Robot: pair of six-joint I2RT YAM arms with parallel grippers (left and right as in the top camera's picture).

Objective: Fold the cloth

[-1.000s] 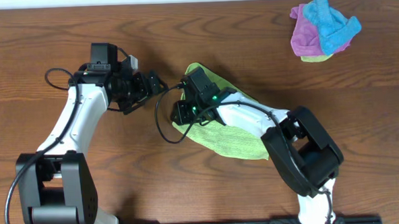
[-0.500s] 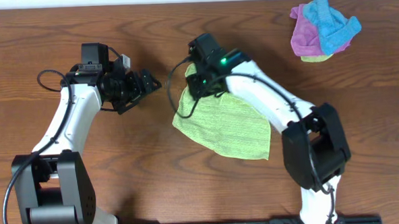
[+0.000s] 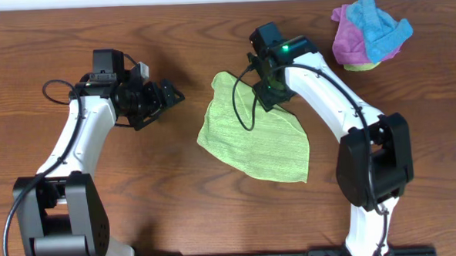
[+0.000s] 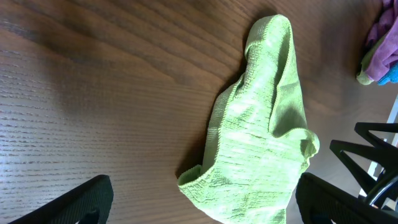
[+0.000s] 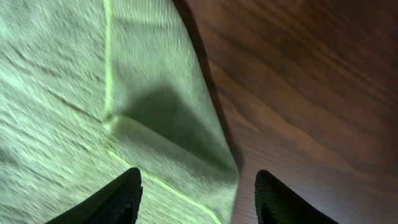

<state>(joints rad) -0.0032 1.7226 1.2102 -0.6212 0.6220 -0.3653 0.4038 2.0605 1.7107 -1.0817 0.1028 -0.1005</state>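
The lime-green cloth (image 3: 255,138) lies on the wooden table (image 3: 139,201), partly folded, with a raised ridge along its upper left edge. It shows in the left wrist view (image 4: 261,143) and fills the left of the right wrist view (image 5: 93,93). My right gripper (image 3: 271,95) is open and empty, just above the cloth's upper right corner. My left gripper (image 3: 167,94) is open and empty, a short way left of the cloth. No white tag shows.
A pile of purple, bright blue and green cloths (image 3: 369,31) sits at the far right corner of the table. A black cable from the right arm hangs over the green cloth (image 3: 241,116).
My right gripper has moved from the cloth's left edge up and to the right, letting the cloth go. The cloth now lies spread flatter. The left arm has stayed almost still.
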